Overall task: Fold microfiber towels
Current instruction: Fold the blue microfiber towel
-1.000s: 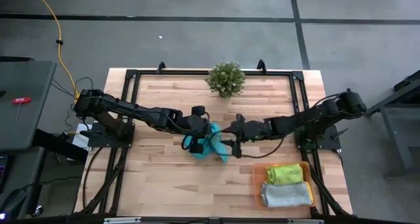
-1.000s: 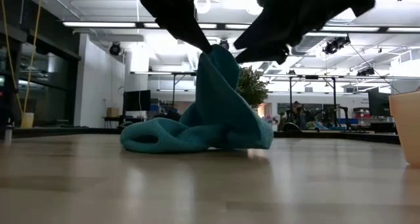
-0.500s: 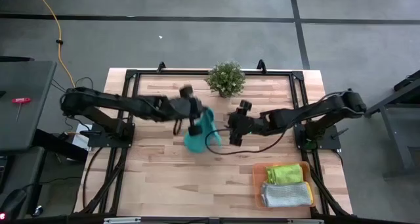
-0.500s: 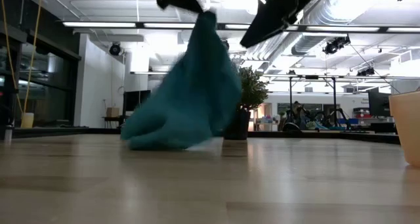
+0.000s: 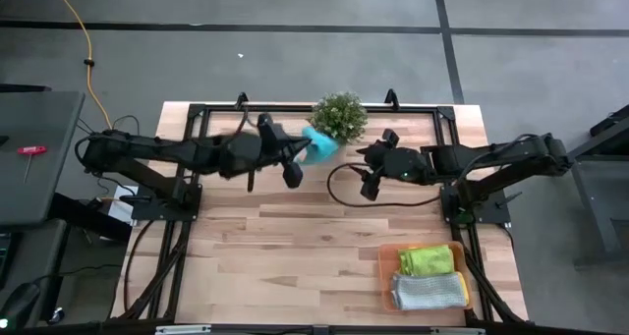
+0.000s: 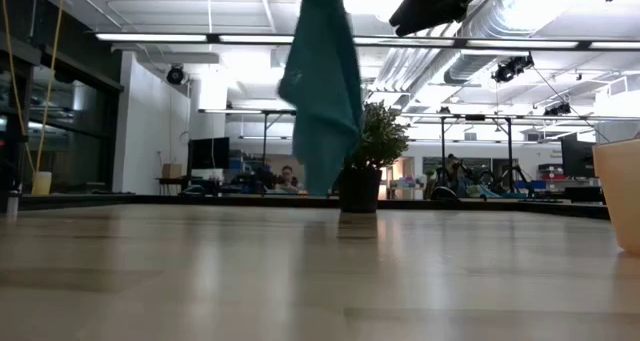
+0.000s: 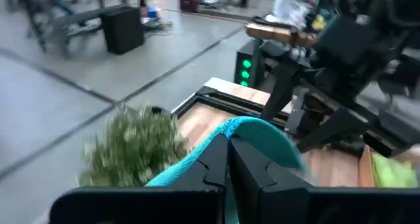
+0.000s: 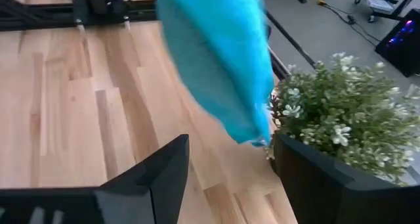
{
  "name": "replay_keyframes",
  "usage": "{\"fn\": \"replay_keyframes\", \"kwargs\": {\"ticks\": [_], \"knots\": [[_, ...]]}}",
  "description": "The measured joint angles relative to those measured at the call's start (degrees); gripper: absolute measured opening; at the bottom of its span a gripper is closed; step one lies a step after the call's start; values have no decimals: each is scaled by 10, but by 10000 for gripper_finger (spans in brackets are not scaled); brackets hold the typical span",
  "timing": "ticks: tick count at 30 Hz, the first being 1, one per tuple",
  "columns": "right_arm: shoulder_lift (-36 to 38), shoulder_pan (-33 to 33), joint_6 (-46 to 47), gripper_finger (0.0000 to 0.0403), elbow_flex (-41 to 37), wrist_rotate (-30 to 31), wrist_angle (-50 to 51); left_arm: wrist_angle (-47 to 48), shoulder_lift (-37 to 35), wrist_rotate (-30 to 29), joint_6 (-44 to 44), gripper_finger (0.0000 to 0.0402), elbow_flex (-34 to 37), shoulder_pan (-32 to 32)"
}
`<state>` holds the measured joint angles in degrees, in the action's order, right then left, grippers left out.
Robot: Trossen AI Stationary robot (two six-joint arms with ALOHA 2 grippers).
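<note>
High view: tray (image 5: 385, 276) with two towels (image 5: 428, 276)

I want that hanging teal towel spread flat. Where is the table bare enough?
Widest bare wood lies in front of both arms, left of the orange tray. The back is crowded: potted plant, left gripper holding the teal towel, open right gripper.

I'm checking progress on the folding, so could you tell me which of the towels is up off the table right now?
The teal towel: it hangs clear of the table from the shut left gripper, while the lime green towel and grey towel lie in the orange tray.
</note>
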<state>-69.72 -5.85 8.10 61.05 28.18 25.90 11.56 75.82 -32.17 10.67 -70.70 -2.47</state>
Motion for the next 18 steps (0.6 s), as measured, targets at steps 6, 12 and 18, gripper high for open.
{"fn": "replay_keyframes", "kwargs": {"ticks": [6, 12, 18], "knots": [[0, 0, 10, 215, 0, -33, 6, -138, -41, -97, 209, 0, 158, 78], [1, 0, 9, 215, 0, -34, 11, -364, -50, -96, 384, 0, 228, 147], [1, 4, 9, 215, 0, -38, 13, -340, -51, 24, 372, 0, 180, 131]]}}
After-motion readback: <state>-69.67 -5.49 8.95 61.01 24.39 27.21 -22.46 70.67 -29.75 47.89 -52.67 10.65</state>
